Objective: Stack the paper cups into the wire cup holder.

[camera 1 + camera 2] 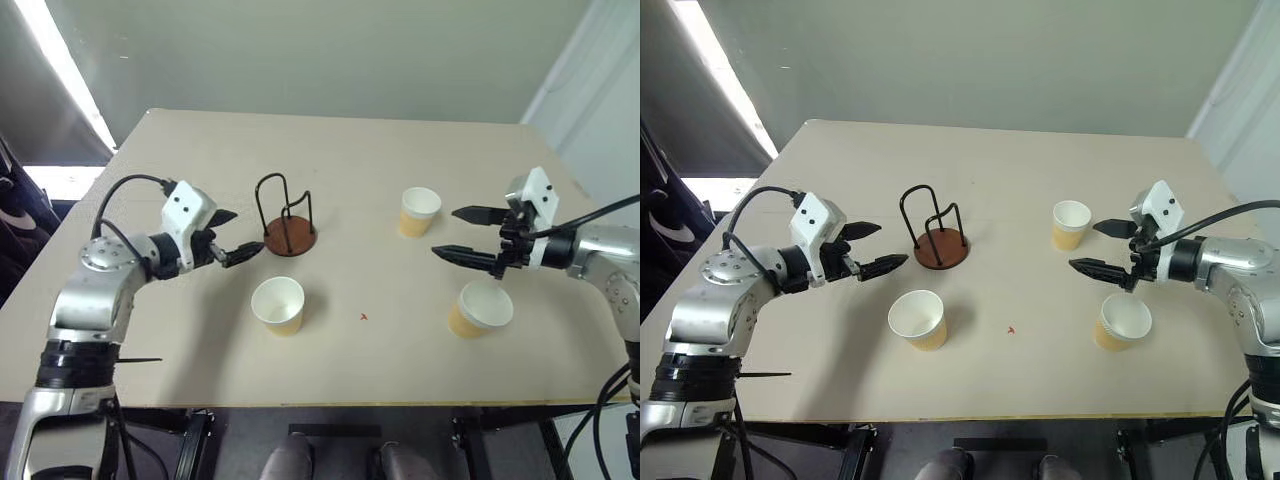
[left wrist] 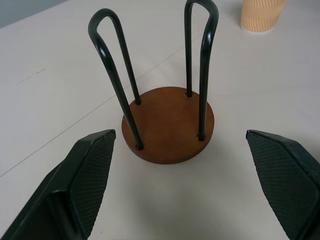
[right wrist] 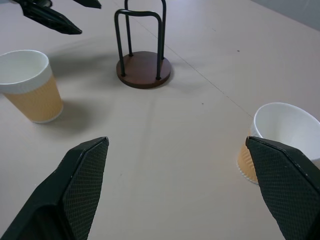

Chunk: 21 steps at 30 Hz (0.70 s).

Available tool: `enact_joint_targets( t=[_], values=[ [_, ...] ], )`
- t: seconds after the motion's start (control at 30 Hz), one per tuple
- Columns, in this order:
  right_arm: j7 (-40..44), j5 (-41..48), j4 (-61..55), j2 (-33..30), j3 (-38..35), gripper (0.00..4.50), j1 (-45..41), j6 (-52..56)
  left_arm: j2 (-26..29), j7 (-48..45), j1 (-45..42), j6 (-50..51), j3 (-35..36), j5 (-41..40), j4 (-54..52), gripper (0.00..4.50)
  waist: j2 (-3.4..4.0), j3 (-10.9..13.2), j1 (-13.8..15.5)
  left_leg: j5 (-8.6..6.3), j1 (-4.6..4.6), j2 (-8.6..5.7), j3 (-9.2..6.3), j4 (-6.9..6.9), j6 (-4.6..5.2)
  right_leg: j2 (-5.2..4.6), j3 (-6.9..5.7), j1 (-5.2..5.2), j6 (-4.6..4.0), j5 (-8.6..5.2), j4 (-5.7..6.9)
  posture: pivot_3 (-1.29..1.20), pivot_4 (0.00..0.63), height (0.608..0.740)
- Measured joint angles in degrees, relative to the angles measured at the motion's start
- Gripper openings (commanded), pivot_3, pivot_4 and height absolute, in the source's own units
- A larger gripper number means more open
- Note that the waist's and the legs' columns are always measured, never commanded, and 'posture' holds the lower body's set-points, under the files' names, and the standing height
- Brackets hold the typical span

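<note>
Left gripper [image 1: 232, 236] spread wide, nothing in it, hanging well above the table [image 1: 350, 150] and aimed right at the wire cup holder [image 1: 287, 218], which stands just beside the fingertips. Right gripper [image 1: 470, 234] also gaping wide and holding nothing, hovering between two of the cups.

Three paper cups out on the table, all upright and well apart: near-left cup [image 1: 279, 305] in front of the holder, far-right cup [image 1: 419, 212] just beyond the right gripper, near-right cup [image 1: 480, 309] just below and in front of it. Holder still bare, so no stacking done yet.

Handling guess: feather-light, thin walls, easy to crush or tip. Probably best pinched gently across the ribbed side a bit under the rolled rim, where the paper looks stiffest. Could slide on the smooth tabletop if nudged instead of gripped. Holder looks stiff, though maybe light enough to scoot if bumped while dropping a cup between the loops.
</note>
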Motion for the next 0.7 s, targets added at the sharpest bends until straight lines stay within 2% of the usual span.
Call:
enact_joint_targets(
  t=[0.37,0.7],
  values=[
    [-1.9,1.6,-0.6,0.0,-0.4,4.5,-0.3,1.6,-1.2,-2.5,-5.5,-2.1,-2.6,2.1,4.5,4.5,0.0,0.0,0.1,0.01,-0.01,0.0,-0.01,0.0,0.01,0.0,0.01,0.0,0.03,0.01,-0.04,0.0,0.15,0.74],
    [-2.3,1.7,-1.6,-0.3,-0.4,4.5,-0.3,1.5,-4.8,-2.5,-6.2,-3.2,-4.7,2.8,5.7,4.5,0.0,0.0,0.0,0.02,-0.03,0.01,0.0,0.0,0.03,0.0,0.01,0.0,0.05,0.03,-0.06,0.0,0.15,0.74]
  ],
)
